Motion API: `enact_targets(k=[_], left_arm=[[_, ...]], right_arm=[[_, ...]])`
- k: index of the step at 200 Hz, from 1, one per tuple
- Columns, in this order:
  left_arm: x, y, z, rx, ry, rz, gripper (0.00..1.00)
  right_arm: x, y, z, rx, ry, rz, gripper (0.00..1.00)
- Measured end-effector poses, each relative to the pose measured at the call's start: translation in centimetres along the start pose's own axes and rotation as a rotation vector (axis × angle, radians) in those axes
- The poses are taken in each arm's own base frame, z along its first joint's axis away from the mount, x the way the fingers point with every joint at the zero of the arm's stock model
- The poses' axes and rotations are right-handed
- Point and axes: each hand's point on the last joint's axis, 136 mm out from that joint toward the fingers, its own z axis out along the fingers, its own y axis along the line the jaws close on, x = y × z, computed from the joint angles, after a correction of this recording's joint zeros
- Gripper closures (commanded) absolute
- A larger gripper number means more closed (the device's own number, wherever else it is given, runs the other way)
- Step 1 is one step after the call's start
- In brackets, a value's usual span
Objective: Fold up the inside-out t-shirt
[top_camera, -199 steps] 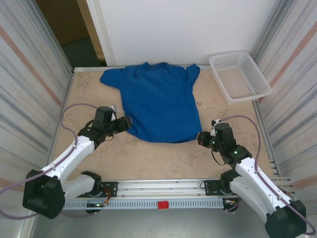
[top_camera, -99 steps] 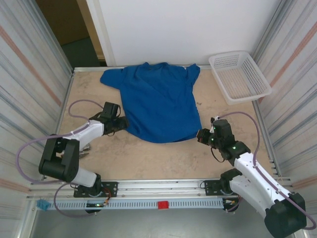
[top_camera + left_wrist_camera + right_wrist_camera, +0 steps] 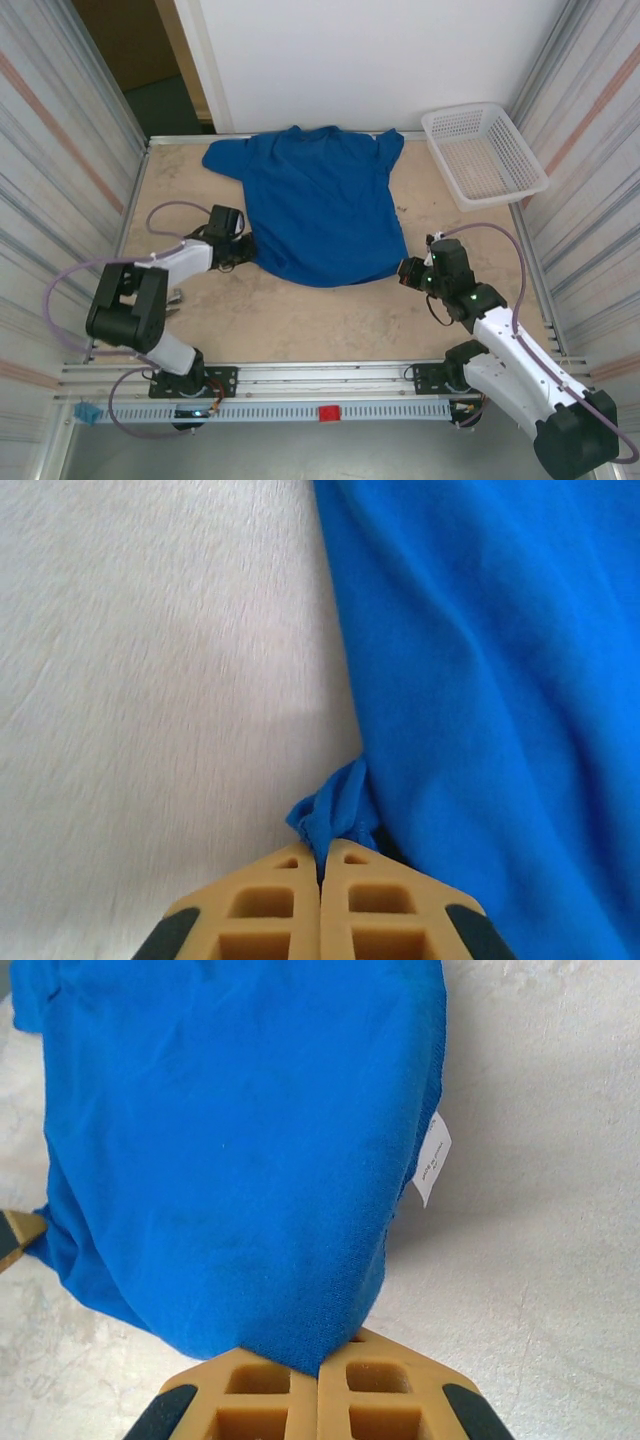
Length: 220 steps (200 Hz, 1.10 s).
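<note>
On the left of the top view, your left gripper [image 3: 243,251] is down at the lower left corner of the t-shirt [image 3: 320,205]. Its jaws are squeezed together on a small bunched fold of blue hem, which is easy to see in the left wrist view. The shirt lies spread flat mid-frame on the table [image 3: 300,320], collar toward the top, plain blue facing up. Over at the lower right corner, your right gripper [image 3: 405,272] is clamped on the hem too. A white care tag [image 3: 432,1157] sticks out of the side seam just past it. The white basket [image 3: 485,155] sits upper right, apart from the shirt.
</note>
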Motion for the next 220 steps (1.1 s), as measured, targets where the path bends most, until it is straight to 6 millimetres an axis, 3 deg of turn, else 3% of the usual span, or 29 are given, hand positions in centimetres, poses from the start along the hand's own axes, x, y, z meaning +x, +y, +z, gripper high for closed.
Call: enact_targets(k=[44,64,79,96,119,137,151,165,186,220], left_arm=[[0.1,-1.9,-11.0,0.165,-0.187,-0.152,1.00],[0.0,-2.0,-13.1,0.195,-0.222,-0.204,1.00],[-0.5,-1.6,-12.7,0.172,-0.192,-0.241,1.00],[-1.6,-1.3,-10.7,0.129,-0.132,-0.270,1.00],[-3.7,-1.4,-7.2,0.079,-0.044,-0.285,1.00],[-7.4,-2.7,-5.4,0.086,-0.020,-0.269,1.00],[-10.4,-4.0,-5.3,0.120,-0.058,-0.241,1.00],[-11.3,-4.9,-6.1,0.154,-0.088,-0.221,1.00],[-9.8,-4.9,-7.5,0.184,-0.099,-0.212,1.00],[-1.8,-2.0,-8.4,0.173,-0.026,-0.251,1.00]], right_arm=[[-1.3,1.0,-1.5,-0.016,-0.027,0.006,1.00],[-2.9,2.5,-2.4,-0.040,-0.057,0.000,1.00],[-4.4,3.7,-2.7,-0.050,-0.072,-0.013,1.00],[-5.9,4.3,-2.0,-0.041,-0.076,-0.016,1.00],[-7.7,4.0,0.8,-0.005,-0.022,0.010,1.00],[-10.1,3.7,3.5,0.018,0.017,0.046,1.00],[-12.0,4.0,4.8,0.006,0.021,0.057,1.00],[-12.5,4.6,5.0,-0.018,0.018,0.046,1.00],[-11.3,5.3,4.2,-0.053,0.023,0.022,1.00],[-4.6,3.7,2.4,-0.059,0.095,0.010,1.00]])
